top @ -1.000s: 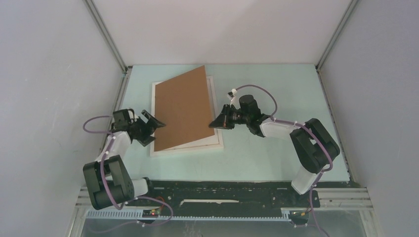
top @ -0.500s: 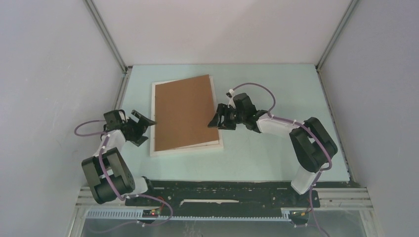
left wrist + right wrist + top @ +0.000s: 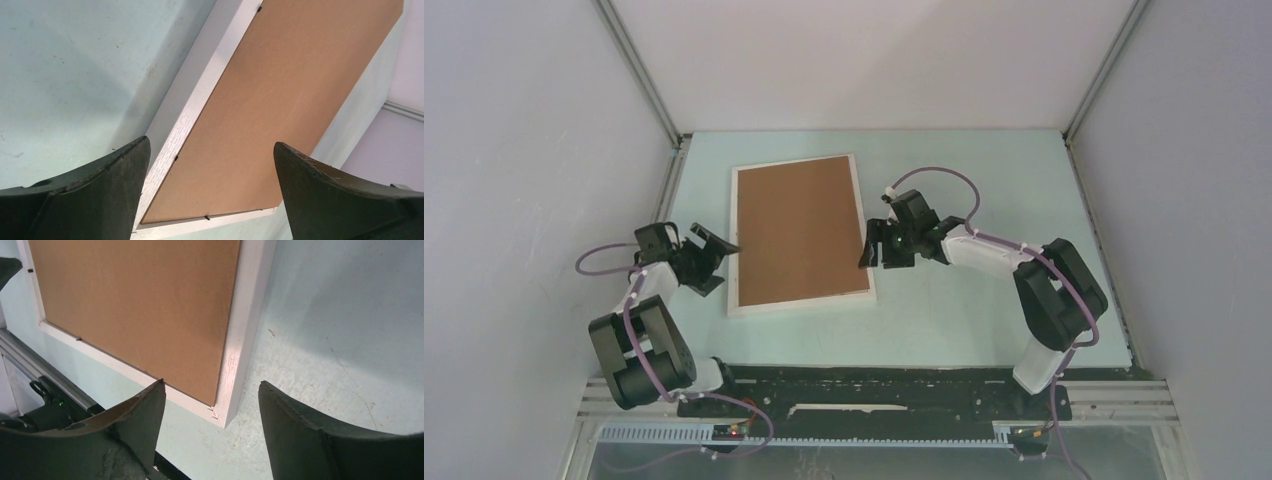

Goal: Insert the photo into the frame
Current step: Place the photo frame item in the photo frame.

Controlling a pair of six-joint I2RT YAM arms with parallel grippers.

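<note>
The frame [image 3: 802, 304] is lying flat on the pale green counter [image 3: 984, 170], left of centre. The brown board [image 3: 799, 232] is sitting square inside its white rim and covering the whole opening, so the photo isn't showing from any side. The left tool [image 3: 716, 262] is hovering just beside the frame's left edge, its fingers [image 3: 100, 200] spread wide and gripping nothing. The right tool [image 3: 870, 252] is hanging at the right edge, near the frame's near corner, its fingers [image 3: 310, 440] also standing apart and empty. I can't tell whether either is touching the rim. On the left, only a narrow strip of counter is separating the frame from the side wall [image 3: 554, 200], and the left arm is filling it. Wide open counter is running to the right of the frame, with a narrower band along its near side up to the black rail [image 3: 874, 380].
</note>
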